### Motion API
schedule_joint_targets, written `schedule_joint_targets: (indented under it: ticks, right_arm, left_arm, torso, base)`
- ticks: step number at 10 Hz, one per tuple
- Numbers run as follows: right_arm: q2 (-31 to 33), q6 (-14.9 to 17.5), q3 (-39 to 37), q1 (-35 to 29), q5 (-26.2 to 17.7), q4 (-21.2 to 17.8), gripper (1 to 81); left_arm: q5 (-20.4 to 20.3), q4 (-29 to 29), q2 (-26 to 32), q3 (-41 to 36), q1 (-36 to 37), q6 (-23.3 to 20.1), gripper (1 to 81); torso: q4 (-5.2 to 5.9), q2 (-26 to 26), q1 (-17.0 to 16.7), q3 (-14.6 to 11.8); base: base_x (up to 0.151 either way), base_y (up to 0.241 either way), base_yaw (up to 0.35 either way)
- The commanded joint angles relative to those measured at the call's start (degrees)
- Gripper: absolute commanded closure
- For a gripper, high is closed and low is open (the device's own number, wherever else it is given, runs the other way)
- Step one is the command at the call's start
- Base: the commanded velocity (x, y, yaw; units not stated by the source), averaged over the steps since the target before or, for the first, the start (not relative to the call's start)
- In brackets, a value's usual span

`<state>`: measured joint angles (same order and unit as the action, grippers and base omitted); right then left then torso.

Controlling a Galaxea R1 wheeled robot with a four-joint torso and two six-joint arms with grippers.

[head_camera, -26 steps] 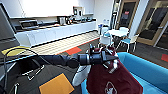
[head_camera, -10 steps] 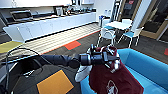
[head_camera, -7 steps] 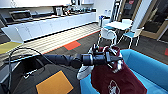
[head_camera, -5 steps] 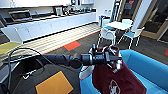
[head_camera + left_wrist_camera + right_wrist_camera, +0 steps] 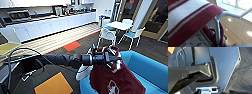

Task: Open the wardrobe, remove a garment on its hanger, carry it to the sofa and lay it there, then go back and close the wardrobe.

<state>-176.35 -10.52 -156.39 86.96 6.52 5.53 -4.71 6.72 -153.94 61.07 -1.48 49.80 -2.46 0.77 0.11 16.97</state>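
Left claw clamped on hanger; garment hangs above sofa; lower gently, drape flat, keep collar off near edge before releasing.

Garment — lower part cut off, hanger half-buried

Soft maroon cloth jacket with ribbed striped collar, smooth glossy white hanger, smooth blue upholstered sofa
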Motion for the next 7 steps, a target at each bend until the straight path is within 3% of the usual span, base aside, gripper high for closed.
schedule_joint_targets:
  ticks: [1, 4, 7]
  right_arm:
    - [-0.17, 0.06, 0.31, -0.51, -3.45, -0.35, 1.0]
    - [-0.17, 0.06, 0.31, -0.59, -3.45, -0.35, 1.0]
    - [-0.26, 0.06, 0.31, -0.6, -3.45, -0.35, 1.0]
  left_arm:
    - [-5.14, 2.16, -0.41, -1.22, 9.25, -0.58, 81.1]
    - [-5.14, 2.51, -0.49, -1.22, 8.55, -0.58, 81.1]
    - [-5.14, 2.51, -0.49, -0.87, 7.58, -0.67, 81.1]
  torso:
    - [0.0, 0.0, 0.0, 0.0]
    - [0.0, 0.0, 0.0, 0.02]
    - [0.0, -0.05, 0.05, 0.04]
  base:
    - [0.081, 0.0, 0.0]
    - [0.08, 0.0, 0.0]
    - [0.0, 0.0, 0.0]
